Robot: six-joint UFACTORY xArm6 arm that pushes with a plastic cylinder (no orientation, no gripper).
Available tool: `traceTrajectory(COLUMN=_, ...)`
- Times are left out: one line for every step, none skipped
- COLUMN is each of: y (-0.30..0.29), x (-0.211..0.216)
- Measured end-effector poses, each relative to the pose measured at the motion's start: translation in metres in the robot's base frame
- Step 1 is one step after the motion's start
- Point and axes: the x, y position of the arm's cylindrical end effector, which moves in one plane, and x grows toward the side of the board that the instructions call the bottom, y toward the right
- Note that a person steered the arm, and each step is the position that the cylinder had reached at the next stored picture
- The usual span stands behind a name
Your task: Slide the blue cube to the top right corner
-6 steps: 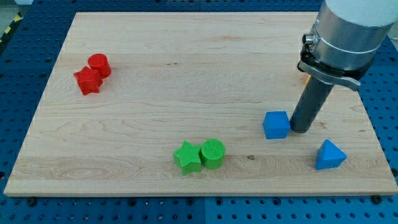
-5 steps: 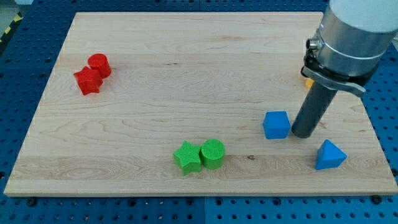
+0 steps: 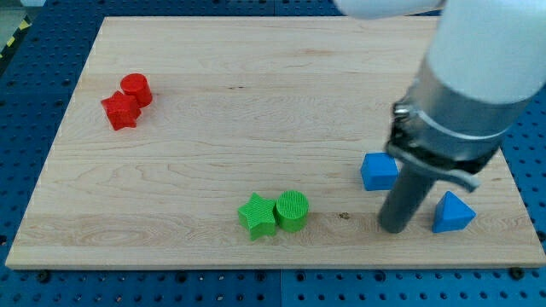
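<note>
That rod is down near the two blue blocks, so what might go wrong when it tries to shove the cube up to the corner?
My tip sits below the blue cube, slightly to its right, so an off-centre push may spin the cube or let it slip aside. The blue pyramid lies close on the tip's right and might get knocked. My arm also hides much of the board's right side, so anything there can't be checked.

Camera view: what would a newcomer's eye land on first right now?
The big silver arm fills the view's right, its dark rod ending at my tip, just below the blue cube and left of the blue pyramid. Next come the green star touching the green cylinder at bottom centre.
</note>
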Motion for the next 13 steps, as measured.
traceTrajectory(y=-0.062, x=-0.013)
traceTrajectory(y=-0.095, x=-0.063)
traceTrajectory(y=-0.092, x=-0.058)
traceTrajectory(y=-0.072, x=-0.039)
traceTrajectory(y=-0.032, x=-0.037)
traceTrajectory(y=0.015, x=-0.042)
traceTrajectory(y=0.028, x=-0.091)
traceTrajectory(y=0.028, x=-0.11)
traceTrajectory(y=0.039, x=-0.076)
traceTrajectory(y=0.048, x=-0.128)
traceTrajectory(y=0.048, x=-0.2)
traceTrajectory(y=0.057, x=-0.203)
traceTrajectory(y=0.044, x=-0.168)
